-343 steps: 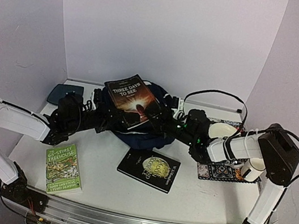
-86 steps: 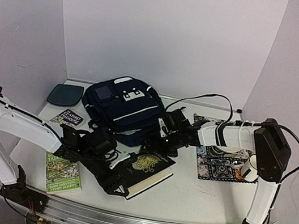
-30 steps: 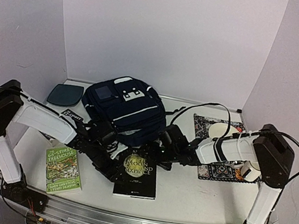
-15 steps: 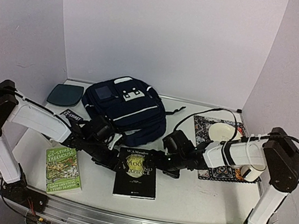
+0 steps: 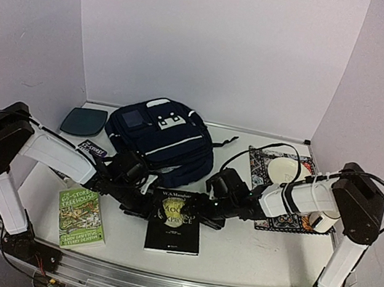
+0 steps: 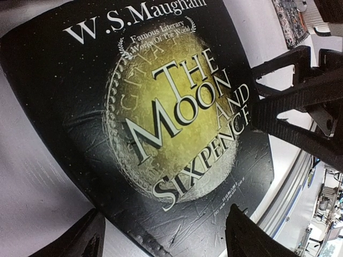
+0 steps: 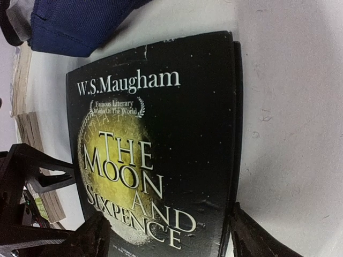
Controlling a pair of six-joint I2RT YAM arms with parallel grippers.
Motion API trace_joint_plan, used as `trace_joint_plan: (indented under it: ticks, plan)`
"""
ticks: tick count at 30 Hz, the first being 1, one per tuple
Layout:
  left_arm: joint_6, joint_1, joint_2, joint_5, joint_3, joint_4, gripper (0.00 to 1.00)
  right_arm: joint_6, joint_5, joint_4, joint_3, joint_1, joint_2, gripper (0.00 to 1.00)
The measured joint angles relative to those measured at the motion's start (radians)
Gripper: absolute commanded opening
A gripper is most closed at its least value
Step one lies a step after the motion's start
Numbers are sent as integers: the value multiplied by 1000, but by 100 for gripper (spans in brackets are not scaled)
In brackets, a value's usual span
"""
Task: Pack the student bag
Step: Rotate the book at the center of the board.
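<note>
The student bag (image 5: 159,142), dark navy with white stripes, lies at the back centre; its near corner shows in the right wrist view (image 7: 75,27). A black book, "The Moon and Sixpence" (image 5: 176,231), lies flat in front of it. My left gripper (image 5: 143,205) is over the book's left edge and my right gripper (image 5: 205,208) over its right edge. The book (image 6: 161,107) fills the left wrist view, and the left gripper (image 6: 161,243) is open above its lower cover. In the right wrist view the right gripper (image 7: 169,235) is open, spanning the book (image 7: 161,134).
A green book (image 5: 82,217) lies at the front left, and a small dark book (image 5: 91,149) beside the bag. A teal pad (image 5: 83,122) sits at the back left. At the right, a patterned mat (image 5: 275,220) carries a plate (image 5: 284,166) and a cup (image 5: 323,218).
Both grippers have closed in over the upper part of the black book from either side. The right jaws have narrowed. The book has been turned straight.
</note>
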Motion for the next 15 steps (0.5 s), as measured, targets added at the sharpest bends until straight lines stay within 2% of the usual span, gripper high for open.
trace_joint_plan:
  ticks: [11,15]
  plan:
    - [-19,4,2,-4,0,3,77,6,-33,-19,-8,-5,-54,49]
    - [-20,5,2,-8,0,4,77,4,-40,-17,-9,-5,-78,37]
